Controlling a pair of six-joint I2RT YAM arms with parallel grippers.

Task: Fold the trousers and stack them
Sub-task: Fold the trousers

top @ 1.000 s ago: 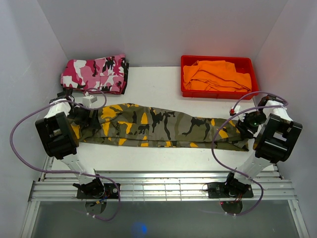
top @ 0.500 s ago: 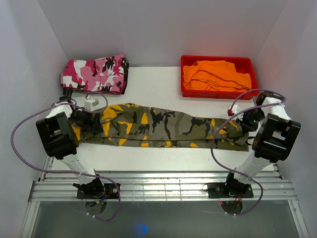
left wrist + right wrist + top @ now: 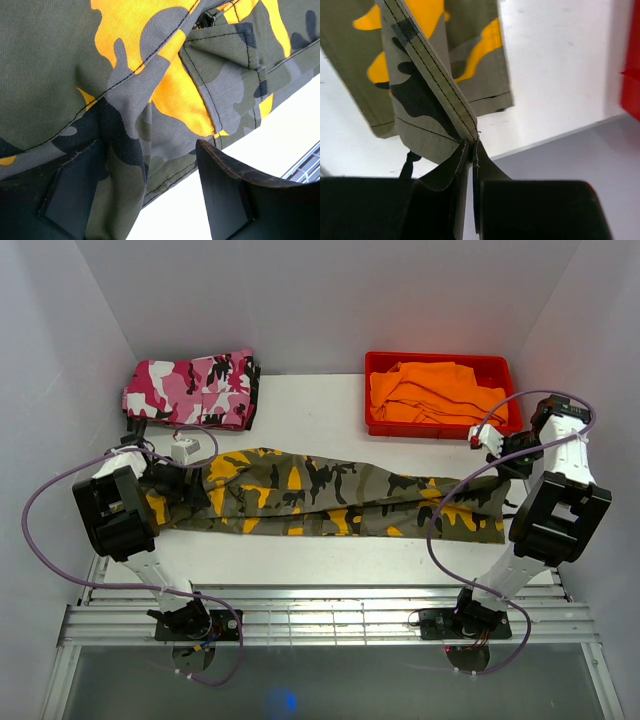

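Observation:
The green and orange camouflage trousers (image 3: 320,495) lie stretched across the table, waist to the left and leg ends to the right. My left gripper (image 3: 185,480) sits low at the waist end. In the left wrist view it (image 3: 150,165) stands open, one finger (image 3: 70,195) over the cloth (image 3: 150,60) and the other (image 3: 225,200) over the bare table beside the hem. My right gripper (image 3: 505,462) is raised at the far right. It (image 3: 471,145) is shut on the seamed edge of a leg end (image 3: 420,95), which hangs up off the table.
Folded pink camouflage trousers (image 3: 192,390) lie at the back left. A red tray (image 3: 440,358) holding orange garments (image 3: 435,390) stands at the back right, just behind my right gripper. White walls close in on both sides. A metal rail (image 3: 320,615) runs along the front.
The right gripper closed on the leg end, then rose and moved back toward the red tray, lifting that end. The left gripper stayed at the waist, still open.

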